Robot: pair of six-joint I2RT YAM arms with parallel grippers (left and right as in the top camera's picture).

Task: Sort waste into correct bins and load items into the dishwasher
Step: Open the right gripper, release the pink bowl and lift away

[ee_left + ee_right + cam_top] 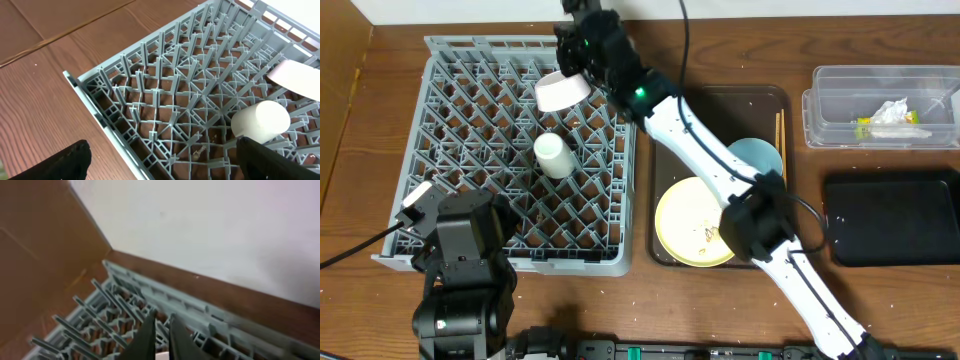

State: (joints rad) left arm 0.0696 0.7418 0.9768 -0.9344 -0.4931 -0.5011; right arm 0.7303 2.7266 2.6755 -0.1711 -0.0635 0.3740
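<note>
The grey dishwasher rack [470,120] fills the left of the table. My right gripper [578,72] reaches over its far side, shut beside the white bowl [562,91], which rests tilted in the pegs. In the right wrist view the fingers [150,337] stand almost together, with a sliver of white between them at the bottom edge. The white cup [551,155] lies on its side in the rack, and so it appears in the left wrist view, cup [260,121]. My left gripper [167,160] is open over the rack's near corner, holding nothing.
A dark-brown tray [775,100] right of the rack holds the pale-yellow plate [692,222], the light-blue saucer [758,158] and the chopsticks [780,128]. The clear tub [840,80] at far right contains a tissue [892,112] and a wrapper [865,127]. The black tub [895,218] sits below it.
</note>
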